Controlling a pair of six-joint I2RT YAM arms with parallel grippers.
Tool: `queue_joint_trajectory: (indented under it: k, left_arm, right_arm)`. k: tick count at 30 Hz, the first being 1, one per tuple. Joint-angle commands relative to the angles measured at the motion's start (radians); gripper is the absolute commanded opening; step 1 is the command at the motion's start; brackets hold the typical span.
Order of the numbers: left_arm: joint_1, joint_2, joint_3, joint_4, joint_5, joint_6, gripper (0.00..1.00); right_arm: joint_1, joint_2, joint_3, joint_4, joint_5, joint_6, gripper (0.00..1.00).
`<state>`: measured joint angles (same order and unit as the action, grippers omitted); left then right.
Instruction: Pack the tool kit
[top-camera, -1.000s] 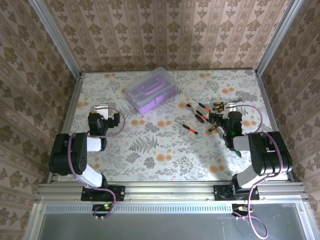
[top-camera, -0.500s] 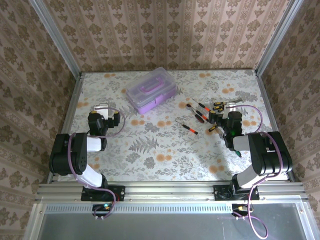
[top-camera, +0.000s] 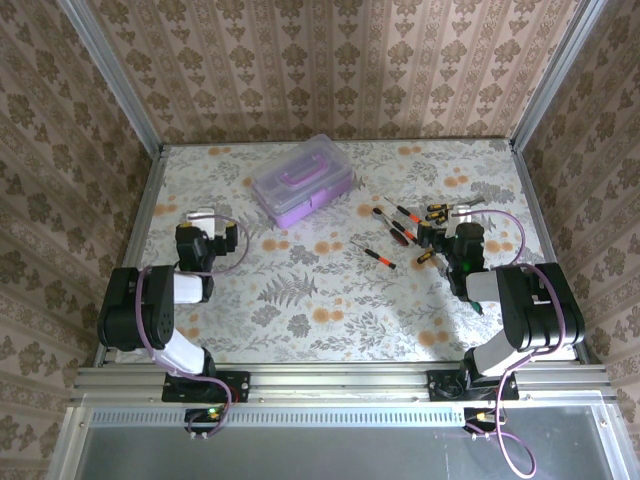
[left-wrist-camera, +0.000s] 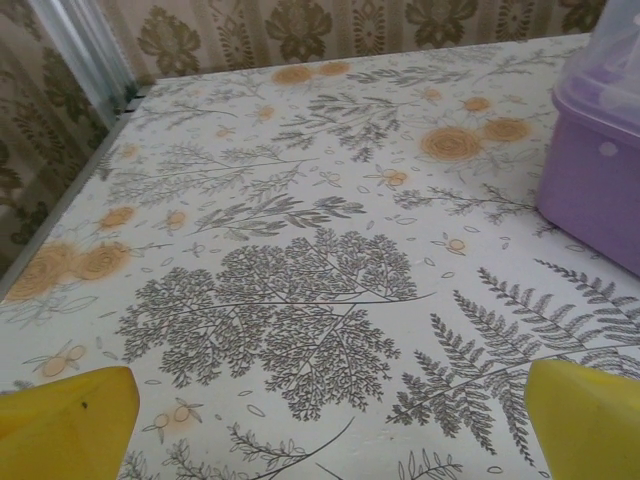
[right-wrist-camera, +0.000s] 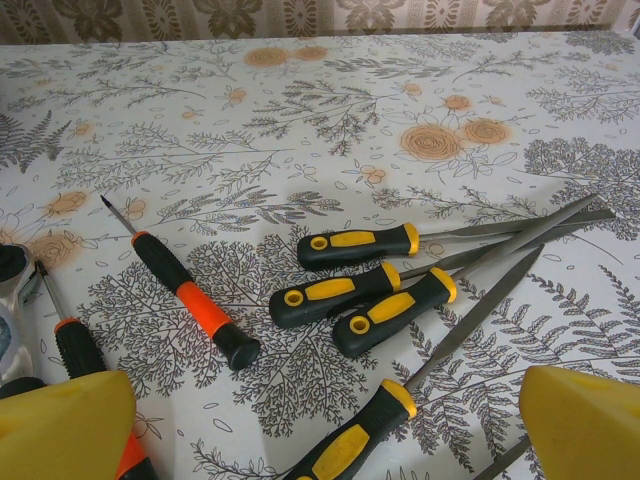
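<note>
Packing is not yet begun: the closed case (top-camera: 301, 180) sits upper centre on the tabletop (top-camera: 330, 300), the tools (top-camera: 405, 225) lie loose at centre right, and the left gripper (top-camera: 203, 214) and right gripper (top-camera: 432, 235) stand open, empty.

One table (top-camera: 330, 335) carries everything. On it there is one purple tool case (top-camera: 302, 180) with a clear lid, toward 11 o'clock from the table's middle in the top view.

The loose tools lie toward 3 o'clock. The right wrist view shows four files with black-and-yellow handles: the top file (right-wrist-camera: 360, 245), the second file (right-wrist-camera: 335, 290), the third file (right-wrist-camera: 395, 310) and the lowest file (right-wrist-camera: 345, 445) at 6 o'clock of that cluster.

The top view shows what look like three slim black-and-orange screwdrivers: the near screwdriver (top-camera: 372, 254), the middle screwdriver (top-camera: 398, 231) and the far screwdriver (top-camera: 403, 211).

There are two arms, the left arm (top-camera: 150, 310) at 7 o'clock and the right arm (top-camera: 525, 310) at 5 o'clock.
</note>
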<state>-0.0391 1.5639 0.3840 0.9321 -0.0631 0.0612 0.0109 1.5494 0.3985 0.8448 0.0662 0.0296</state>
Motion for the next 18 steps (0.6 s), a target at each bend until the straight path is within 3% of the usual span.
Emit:
queue_joint_trajectory:
  k: [1, 4, 7, 10, 13, 16, 18]
  left_arm:
    - [-0.057, -0.059, -0.062, 0.092, -0.162, 0.033, 1.00]
    - [-0.069, -0.204, -0.087, 0.015, -0.195, 0.038, 1.00]
    - [-0.072, -0.397, -0.044, -0.213, -0.224, -0.001, 1.00]
    - [-0.071, -0.536, 0.097, -0.547, -0.283, -0.144, 1.00]
    - [-0.069, -0.597, 0.302, -0.916, -0.353, -0.404, 1.00]
    - [-0.005, -0.619, 0.479, -1.191, -0.133, -0.482, 1.00]
    - [0.034, -0.644, 0.497, -1.233, -0.145, -0.619, 1.00]
  right_arm:
    - [0.004, -0.050, 0.022, -0.035, 0.009, 0.005, 1.00]
    - [0.009, -0.147, 0.080, -0.232, 0.053, 0.025, 1.00]
    - [0.020, -0.292, 0.135, -0.404, 0.040, 0.060, 1.00]
    - [0.046, -0.408, 0.224, -0.600, 0.064, 0.166, 1.00]
    - [0.051, -0.480, 0.370, -0.899, 0.127, 0.425, 1.00]
    - [0.039, -0.525, 0.455, -1.154, 0.105, 0.662, 1.00]
    - [0.006, -0.562, 0.382, -1.099, -0.058, 0.743, 1.00]
